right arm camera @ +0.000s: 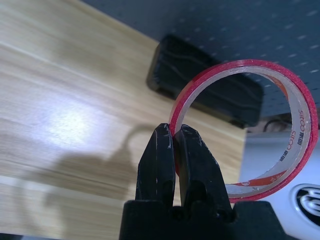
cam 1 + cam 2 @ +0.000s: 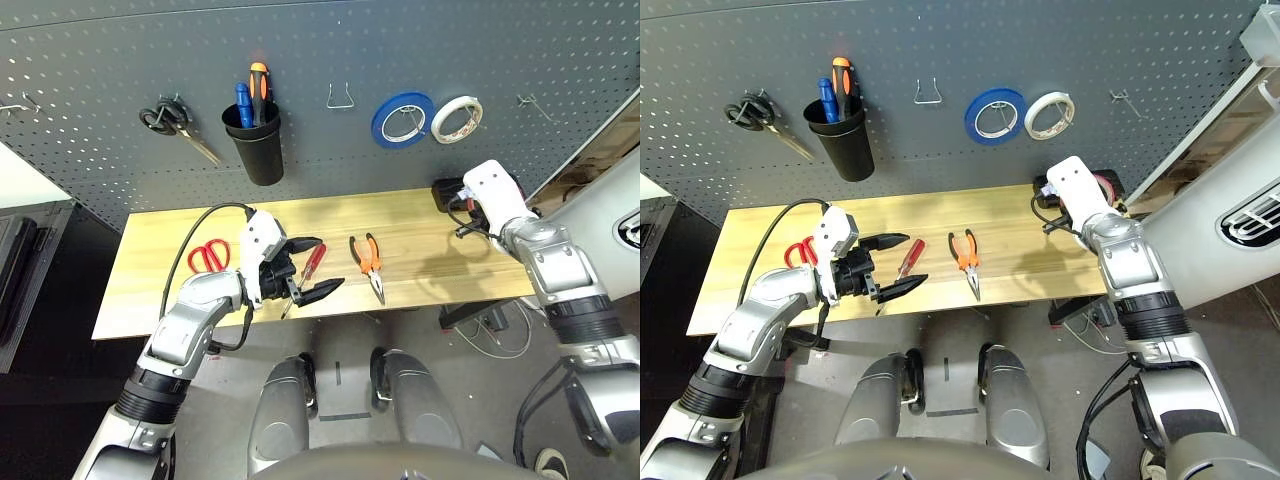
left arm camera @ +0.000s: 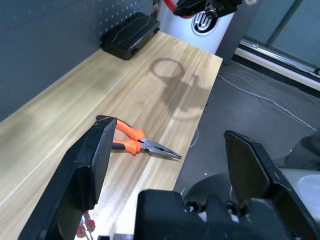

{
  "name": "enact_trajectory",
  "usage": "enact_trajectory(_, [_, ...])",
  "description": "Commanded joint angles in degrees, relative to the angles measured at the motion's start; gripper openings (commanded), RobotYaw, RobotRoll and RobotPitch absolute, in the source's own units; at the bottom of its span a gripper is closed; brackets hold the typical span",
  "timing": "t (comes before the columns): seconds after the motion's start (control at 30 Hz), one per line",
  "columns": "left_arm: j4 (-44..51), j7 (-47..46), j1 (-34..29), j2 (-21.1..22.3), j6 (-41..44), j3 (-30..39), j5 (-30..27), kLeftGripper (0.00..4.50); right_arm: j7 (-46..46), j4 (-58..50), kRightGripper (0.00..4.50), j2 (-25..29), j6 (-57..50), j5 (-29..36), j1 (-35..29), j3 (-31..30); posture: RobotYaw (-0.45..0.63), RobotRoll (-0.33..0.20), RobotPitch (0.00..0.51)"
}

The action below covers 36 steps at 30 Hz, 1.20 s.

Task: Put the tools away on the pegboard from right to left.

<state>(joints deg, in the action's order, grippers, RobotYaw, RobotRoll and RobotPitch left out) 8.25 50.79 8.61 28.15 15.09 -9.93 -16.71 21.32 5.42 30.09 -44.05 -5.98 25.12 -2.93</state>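
Observation:
My right gripper (image 1: 175, 131) is shut on the rim of the thin red tape ring (image 1: 300, 125) and holds it above the right end of the wooden table (image 2: 420, 230), just below the pegboard (image 2: 100, 100). The orange-and-black pliers (image 2: 368, 262) lie mid-table. The red-handled screwdriver (image 2: 312, 263) lies to their left, seen between the fingers of my open left gripper (image 2: 330, 263), which hovers well above the table's front. Further left lie the red-handled scissors (image 2: 208, 256). In the left wrist view the pliers (image 3: 132, 142) lie beyond the spread fingers (image 3: 95, 165).
On the pegboard hang black-handled scissors (image 2: 175, 125), a black cup (image 2: 255, 140) holding screwdrivers, a blue tape roll (image 2: 402, 118) and a white tape roll (image 2: 457, 118). Bare hooks sit between cup and blue roll (image 2: 342, 97) and at the far right (image 2: 533, 105). A black box (image 2: 447, 192) rests under the right arm.

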Motion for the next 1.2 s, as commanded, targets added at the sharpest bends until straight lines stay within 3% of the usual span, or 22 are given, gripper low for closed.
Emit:
enact_trajectory(0.03, [-0.41,1.04,0.06,0.04,-0.80,-0.33,-0.01,4.50,0.62,-1.79,0.03,1.39,0.14,0.22,-1.12,0.84,-0.13,0.000,0.047])
enact_trajectory(0.23, [2.02,1.87,-0.35,-0.07,-1.74,1.09,-1.86,4.50,1.74,-5.47,0.03,4.55,2.07,0.70,-1.35,2.27,-0.13,0.000,0.045])
enact_trajectory(0.63, [7.45,3.11,-2.42,3.89,-3.30,12.14,-9.35,4.50,4.19,-7.47,0.03,9.38,15.33,0.99,-3.89,4.83,-0.13,0.000,0.040])
enact_trajectory(0.97, [2.81,5.35,1.21,4.12,-5.27,15.00,-11.75,4.50,2.66,-2.32,0.03,8.79,18.06,2.81,0.98,8.71,-0.12,0.000,0.058])
enact_trajectory(1.2, [0.27,6.97,2.24,3.65,-6.27,13.58,-11.00,4.50,1.42,9.26,0.03,8.48,20.70,3.18,7.48,9.38,-0.12,0.000,0.061])
